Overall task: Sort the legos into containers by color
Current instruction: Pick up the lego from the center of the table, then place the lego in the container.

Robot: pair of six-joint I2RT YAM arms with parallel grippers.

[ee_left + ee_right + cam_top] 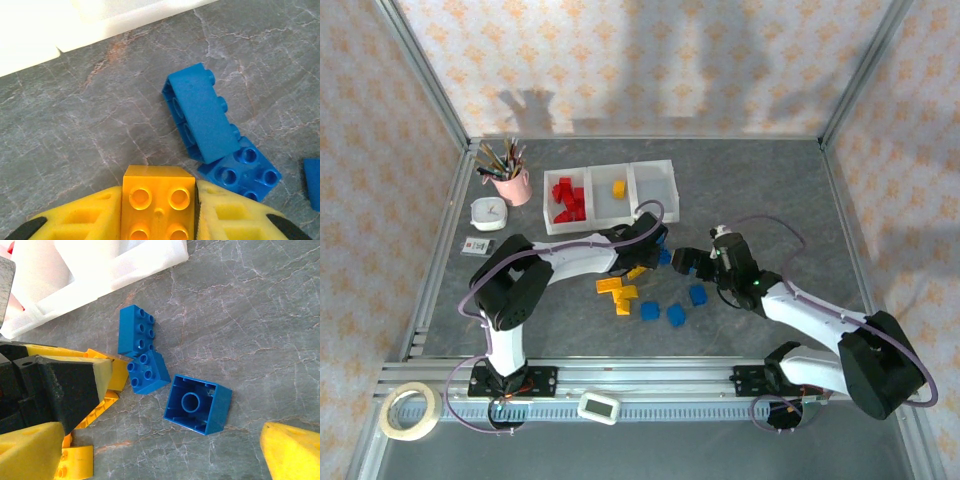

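My left gripper (159,212) is shut on a yellow lego (159,197), its yellow pads pressed against both sides, just above the grey table. Two blue legos (202,117) lie just beyond it, one leaning on the other. My right gripper (160,440) hangs open over an upturned blue lego (197,404), with its fingers wide apart on either side. In the top view both grippers meet just below the containers (672,168), left gripper (642,262) beside right gripper (685,262). Red legos (567,201) sit in the left bin and a yellow one (618,188) in the middle bin.
Loose yellow legos (617,292) and blue legos (675,315) lie near the table's middle. A pink cup of pencils (512,185), a white timer (488,212) and a small card (478,246) stand at the left. A tape roll (406,410) rests on the near rail.
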